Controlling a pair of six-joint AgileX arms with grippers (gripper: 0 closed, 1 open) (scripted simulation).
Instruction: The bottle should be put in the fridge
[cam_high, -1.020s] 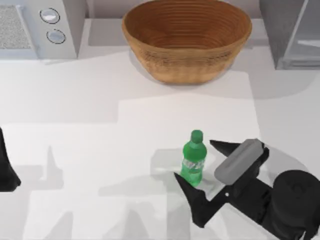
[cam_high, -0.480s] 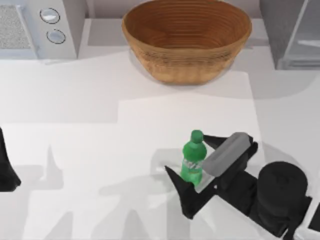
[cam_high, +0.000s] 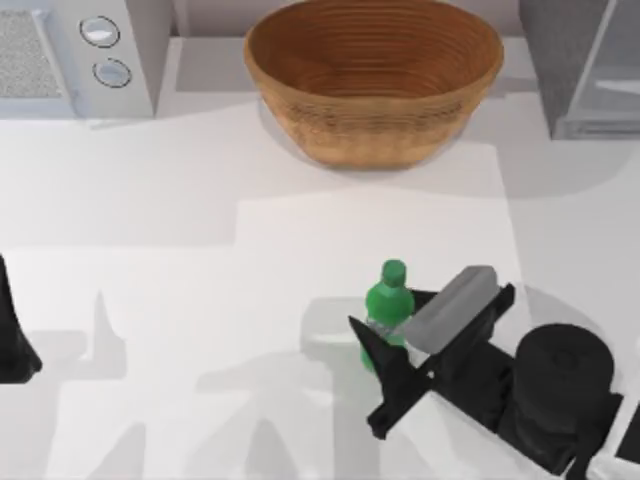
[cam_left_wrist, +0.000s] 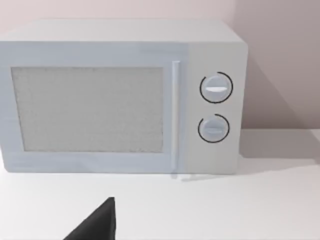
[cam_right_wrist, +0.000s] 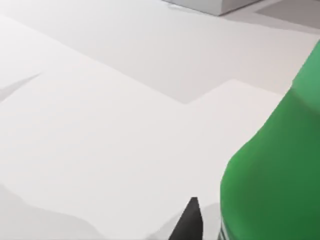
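My right gripper appears closed on the upright bottle; the right wrist view shows only one fingertip beside it.

Basket blocks back centre; open tabletop btwn it & bottle; fridge back right.

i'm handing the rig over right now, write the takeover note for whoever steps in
Right pincer: closed on the small green translucent plastic bottle, which stands upright on the white table, front right of centre.
Left pincer: parked at the table's left edge.
Dark grey boxy fridge: back right corner, past the woven basket.
Done: grasp. Left: lift, carry to the fridge, place inside.
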